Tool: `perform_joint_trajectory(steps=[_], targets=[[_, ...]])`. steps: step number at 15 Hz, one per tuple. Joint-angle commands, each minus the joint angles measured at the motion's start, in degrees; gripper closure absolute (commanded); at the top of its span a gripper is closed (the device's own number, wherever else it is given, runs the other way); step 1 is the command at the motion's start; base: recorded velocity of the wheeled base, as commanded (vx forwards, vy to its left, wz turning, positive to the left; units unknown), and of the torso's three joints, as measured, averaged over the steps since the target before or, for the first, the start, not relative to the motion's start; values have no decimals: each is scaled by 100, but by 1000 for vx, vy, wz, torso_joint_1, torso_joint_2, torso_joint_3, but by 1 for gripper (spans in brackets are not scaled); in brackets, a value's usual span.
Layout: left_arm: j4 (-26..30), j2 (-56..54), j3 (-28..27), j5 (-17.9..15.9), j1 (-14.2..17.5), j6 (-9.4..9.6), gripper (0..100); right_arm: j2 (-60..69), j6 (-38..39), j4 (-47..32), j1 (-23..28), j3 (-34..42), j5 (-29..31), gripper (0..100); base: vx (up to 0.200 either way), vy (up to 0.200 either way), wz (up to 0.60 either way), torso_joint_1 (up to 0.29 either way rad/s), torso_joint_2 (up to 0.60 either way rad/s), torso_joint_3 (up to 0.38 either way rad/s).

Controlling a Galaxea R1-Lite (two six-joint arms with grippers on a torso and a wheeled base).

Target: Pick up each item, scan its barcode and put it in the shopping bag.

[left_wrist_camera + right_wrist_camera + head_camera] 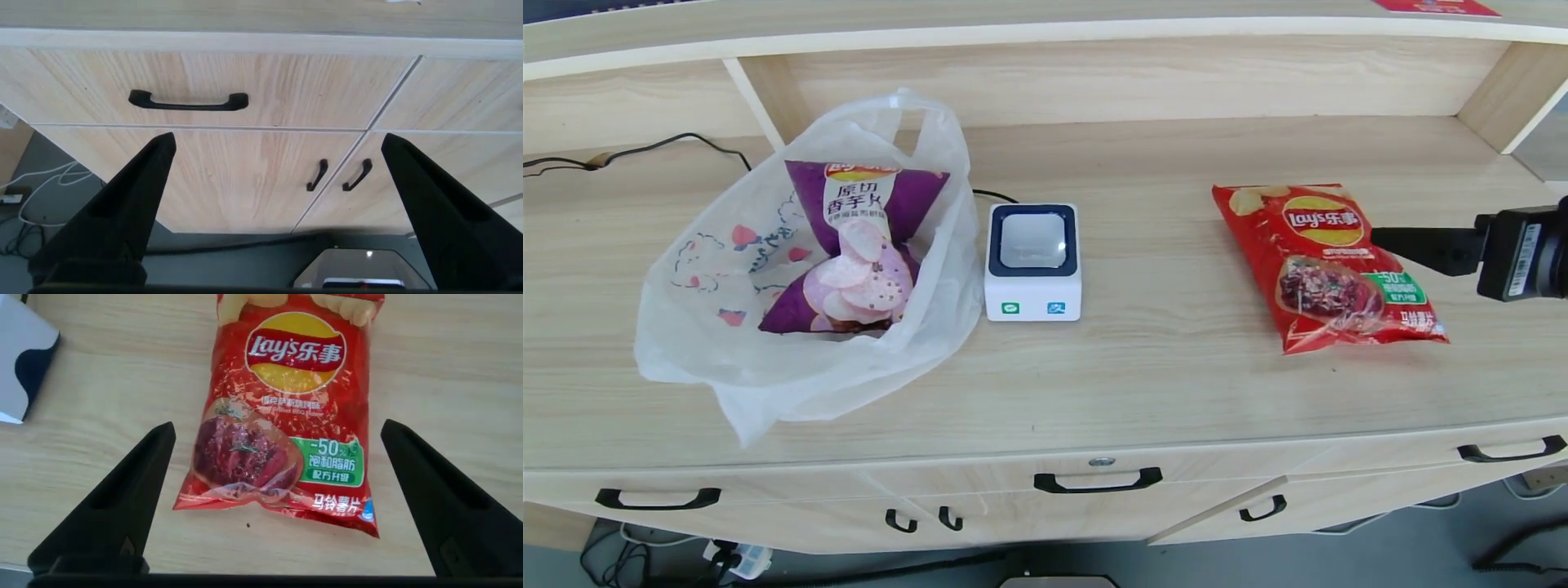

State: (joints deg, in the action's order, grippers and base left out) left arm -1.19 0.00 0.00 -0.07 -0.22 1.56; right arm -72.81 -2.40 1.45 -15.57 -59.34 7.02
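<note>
A red chip bag [1325, 265] lies flat on the wooden counter at the right; it also appears in the right wrist view [282, 416]. My right gripper [274, 506] hovers over it, open, fingers spread to either side of the bag; from the head view it [1421, 245] enters at the right edge. A purple chip bag [862, 253] sits inside the translucent shopping bag [711, 327] at the left. The white barcode scanner [1033, 261] stands between them. My left gripper [274, 204] is open, low in front of the cabinet drawers.
Drawers with black handles [1098, 482] run along the counter's front. A black cable [645, 151] lies at the back left. A shelf wall rises behind the counter. Bare counter lies between the scanner and the red bag.
</note>
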Motion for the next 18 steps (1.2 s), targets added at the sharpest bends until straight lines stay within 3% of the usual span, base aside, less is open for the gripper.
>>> perform_joint_trajectory(steps=[1, 3, 6, 10, 18], targets=[[-4, 0, 0, -1, 13, 2, 0, -1007, 47, -497, 247, -860, 10, 0, 0, 0, 0, 0, 0, 0], [-4, 0, 0, -1, 13, 2, 0, -1429, 100, -576, 370, -1273, 54, 0, 0, 0, 0, 0, 0, 0], [-4, 9, 0, -1, 4, 2, 0, -1763, 126, -1332, 731, -1870, 89, 0, 0, 0, 0, 0, 0, 0], [-4, 9, 0, -1, 13, 2, 0, -1991, 117, -1472, 695, -2002, -166, 0, 0, 0, 0, 0, 0, 0], [-4, 9, 0, -1, 13, -15, 0, -2237, 38, -1481, 397, -2257, -87, 0, 0, 0, 0, 0, 0, 0]])
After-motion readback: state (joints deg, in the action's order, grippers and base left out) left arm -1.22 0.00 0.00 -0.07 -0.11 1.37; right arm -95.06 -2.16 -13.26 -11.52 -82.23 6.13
